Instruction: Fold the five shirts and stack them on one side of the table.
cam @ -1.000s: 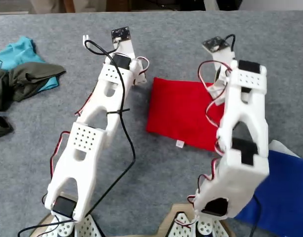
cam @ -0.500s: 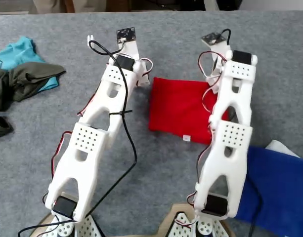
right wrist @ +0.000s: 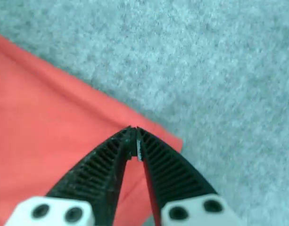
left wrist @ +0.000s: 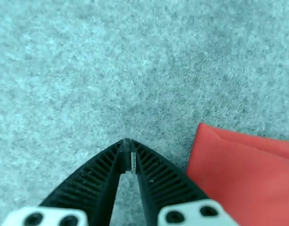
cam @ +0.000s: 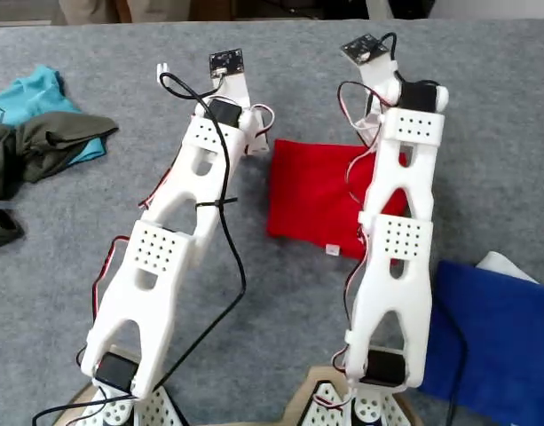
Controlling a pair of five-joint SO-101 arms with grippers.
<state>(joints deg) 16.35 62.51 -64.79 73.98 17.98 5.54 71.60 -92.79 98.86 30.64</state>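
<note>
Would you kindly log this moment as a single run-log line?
left gripper shut, beside red shirt corner | right gripper shut, over red shirt edge | blue shirt by right base | loose shirts heaped left

No word or number can be read anywhere on the table. The red shirt (cam: 311,191) has a small white tag (cam: 334,249) at its near edge (too small to tell whether anything is printed on it).
</note>
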